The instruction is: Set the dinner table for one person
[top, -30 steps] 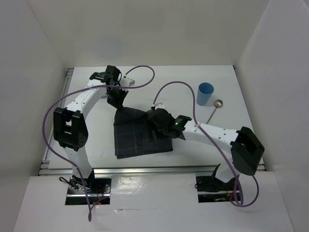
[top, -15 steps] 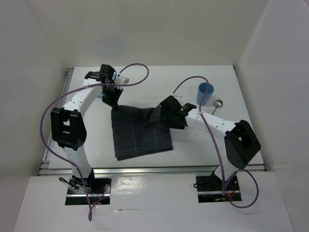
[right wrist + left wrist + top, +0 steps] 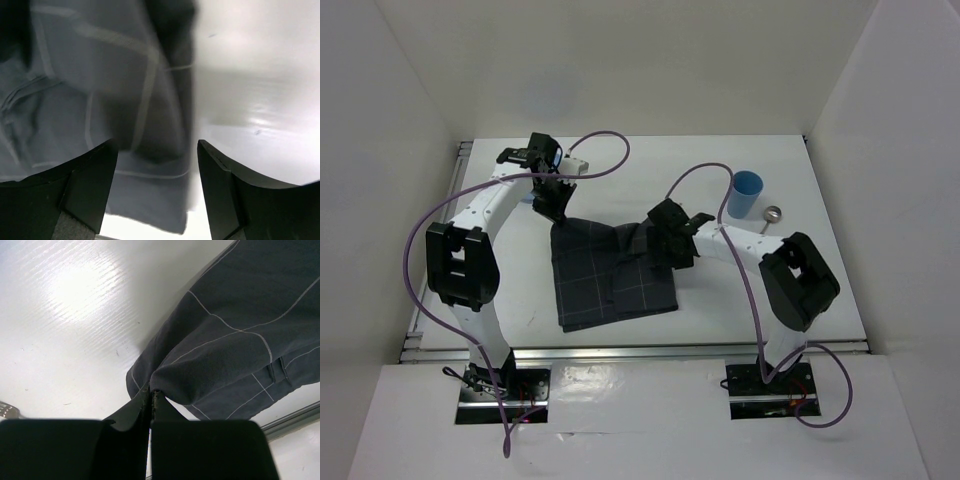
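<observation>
Two claws, one table, several loose items.

1. Dinner table [image 3: 841,270] – large flat white rectangular top, plain, faintly glossy with a bright patch of reflected light in the left wrist view [image 3: 75,315]. Aluminium rails [image 3: 620,352] run along its near and left edges. It lies beneath both claws and stretches well beyond them on every side; in the right wrist view bare white top [image 3: 250,75] shows just right of the right-hand finger.

2. Cloth mat [image 3: 595,285] – dark grey with thin pale grid lines, rumpled and partly folded over itself. It spreads from the left claw toward the near edge and reaches under the right claw.

3. Left claw [image 3: 557,212] – fingers pressed together [image 3: 151,392], pinching a far corner fold of the mat [image 3: 240,300], which bulges up directly ahead of the tips.

4. Right claw [image 3: 672,245] – jaws spread wide [image 3: 156,145], gripping nothing. Blurred mat [image 3: 100,75] fills the gap between the fingers and the space to their left; whether the tips touch the cloth cannot be told.

5. Blue cup [image 3: 745,193] – upright, beyond and to the right of the right claw, apart from the mat.

6. Spoon [image 3: 764,230] – metal, lying flat just right of the cup, bowl at the far end.

7. Purple cables [image 3: 430,230] – one looping along each arm.
</observation>
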